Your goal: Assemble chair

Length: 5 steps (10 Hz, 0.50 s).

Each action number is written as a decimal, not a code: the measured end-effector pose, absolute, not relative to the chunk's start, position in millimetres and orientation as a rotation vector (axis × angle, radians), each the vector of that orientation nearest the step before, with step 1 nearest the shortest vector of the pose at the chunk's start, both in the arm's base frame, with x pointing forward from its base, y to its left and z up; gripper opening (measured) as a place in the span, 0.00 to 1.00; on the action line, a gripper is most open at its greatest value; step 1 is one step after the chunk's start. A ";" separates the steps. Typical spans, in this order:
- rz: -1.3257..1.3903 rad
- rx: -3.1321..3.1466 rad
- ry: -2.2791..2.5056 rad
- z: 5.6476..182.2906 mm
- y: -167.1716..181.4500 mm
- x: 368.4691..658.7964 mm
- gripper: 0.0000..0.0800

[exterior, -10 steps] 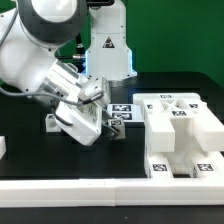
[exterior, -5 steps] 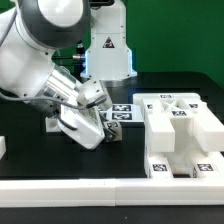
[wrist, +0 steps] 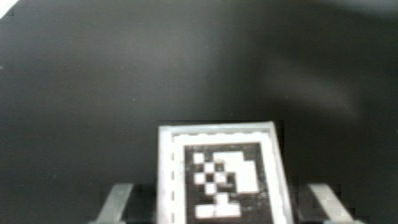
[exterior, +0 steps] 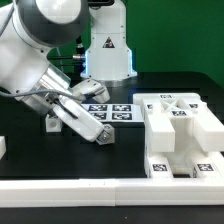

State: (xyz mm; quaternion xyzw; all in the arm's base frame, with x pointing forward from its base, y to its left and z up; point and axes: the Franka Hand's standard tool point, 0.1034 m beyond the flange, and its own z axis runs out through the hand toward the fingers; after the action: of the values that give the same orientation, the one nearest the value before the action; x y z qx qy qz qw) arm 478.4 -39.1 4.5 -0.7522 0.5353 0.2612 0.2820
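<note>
**Wrist has rolled over: the part now points down at the table**

Compared with half a second ago, the gripper [exterior: 101,134] sits lower and is turned. You saw the broad face of the hand then. Now you see it edge-on, slanting down toward the exterior view's right. The arm itself has barely shifted, so this is a re-orientation and not a carry.

The part [wrist: 217,168], a chunky white block with a tag on its face, lies between the fingers [wrist: 127,204] and sticks out past their tips. The jaws look pinched on it from both sides. The wrist view is blurred, so read that grip as likely, not certain. Beyond the part there is only bare dark table [wrist: 107,70].

The marker board [exterior: 122,111] lies behind the tool in the exterior view. The seat [exterior: 178,128] stands well off to the side of the tool, and it hasn't moved.

By my reading, you are lining the part up to set it down or re-grip it, and it is not at the seat yet. I cannot tell whether its lower end already touches the table, so watch for it scraping or slipping in the jaws.
</note>
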 end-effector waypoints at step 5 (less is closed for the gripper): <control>0.701 -2.014 1.434 4.1 -39.1 478.0 0.76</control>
State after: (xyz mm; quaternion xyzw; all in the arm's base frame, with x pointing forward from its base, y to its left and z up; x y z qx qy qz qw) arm 478.0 -39.1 4.1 -0.7520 0.5355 0.2615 0.2818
